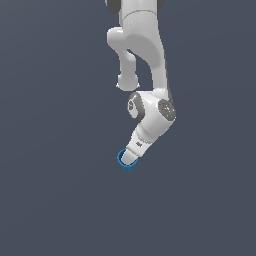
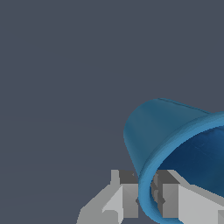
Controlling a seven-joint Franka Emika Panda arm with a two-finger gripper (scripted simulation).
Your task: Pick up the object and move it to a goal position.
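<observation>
**Rim grasp on the cup**

Gripper point(image 2: 146, 199) pinches the rim wall of the blue cup point(image 2: 164, 131), one finger point(image 2: 168, 192) inside, one outside (cup beneath the arm's tip in the exterior view); squeeze firmly, lift slowly, avoid tilting.

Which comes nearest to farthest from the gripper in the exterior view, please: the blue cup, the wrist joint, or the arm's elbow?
1. Blue cup: at the gripper, rim between its fingers.
2. Wrist joint: just above, toward the exterior view's right.
3. Elbow: highest up, farthest.
</observation>
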